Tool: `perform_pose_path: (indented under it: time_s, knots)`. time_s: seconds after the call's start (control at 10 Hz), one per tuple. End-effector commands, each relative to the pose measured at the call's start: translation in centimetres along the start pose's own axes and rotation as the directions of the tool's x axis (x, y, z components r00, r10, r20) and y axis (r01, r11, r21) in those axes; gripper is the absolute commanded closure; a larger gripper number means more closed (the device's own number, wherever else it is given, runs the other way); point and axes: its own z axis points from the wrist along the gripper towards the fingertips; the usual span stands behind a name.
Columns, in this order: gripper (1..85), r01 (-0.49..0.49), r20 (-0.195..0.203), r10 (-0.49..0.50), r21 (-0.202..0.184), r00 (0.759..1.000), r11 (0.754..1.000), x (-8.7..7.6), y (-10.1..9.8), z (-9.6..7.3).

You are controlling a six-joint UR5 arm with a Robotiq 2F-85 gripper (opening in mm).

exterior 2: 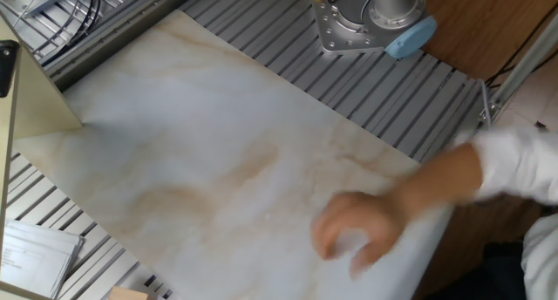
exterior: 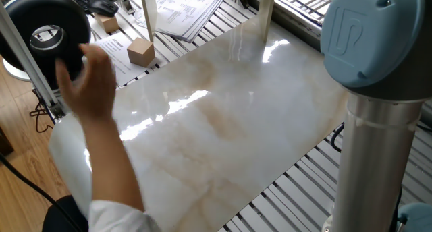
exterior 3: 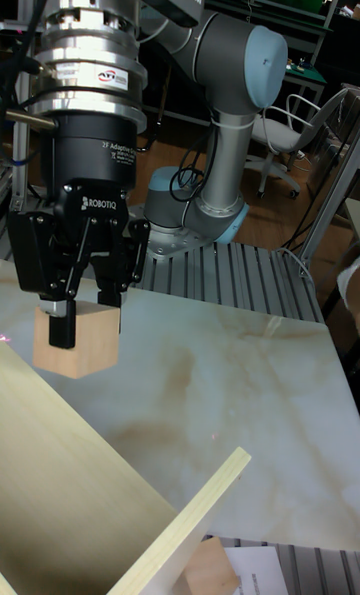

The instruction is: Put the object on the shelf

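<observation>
In the tall fixed view my gripper [exterior 3: 86, 319] hangs above the marble slab [exterior 3: 220, 385], shut on the object [exterior 3: 84, 357], a small light-brown wooden cube. Its black fingers [exterior 3: 62, 326] press on the cube's sides, and the cube is off the slab. The shelf [exterior 3: 70, 485], made of pale wooden boards, stands just below and in front of the cube. Neither gripper nor cube shows in the two fixed views; only the arm's blue joint [exterior: 376, 43] and base [exterior 2: 370, 21] do.
A person's hand [exterior: 89, 83] sweeps blurred over the slab's edge, the same hand [exterior 2: 356, 235] low in the other fixed view. A larger tan block [exterior: 140, 51] rests on papers, a small one [exterior: 106, 21] by the keyboard. Shelf posts [exterior: 266, 13] stand at the slab's far side.
</observation>
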Motion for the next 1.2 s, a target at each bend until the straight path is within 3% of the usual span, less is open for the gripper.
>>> perform_pose_path:
  time_s: [0.0, 0.4, 0.6, 0.8, 1.0, 1.1]
  knots:
    - [84.3, 0.015, -0.036, -0.016, -0.023, 0.999, 1.000, 1.2, 0.4, -0.5]
    - [84.3, 0.083, -0.118, -0.086, -0.029, 0.989, 0.996, 5.3, 0.5, -1.1]
    - [84.3, 0.126, -0.125, -0.127, -0.022, 0.984, 0.992, 5.6, 0.2, -1.2]
    - [84.3, 0.173, -0.119, -0.170, 0.010, 0.978, 0.985, 5.7, -0.9, -1.5]
    - [84.3, 0.227, -0.093, -0.223, 0.042, 0.970, 0.973, 5.3, -1.6, -1.7]
    - [84.3, 0.225, -0.082, -0.221, 0.038, 0.972, 0.974, 5.3, -1.4, -1.8]
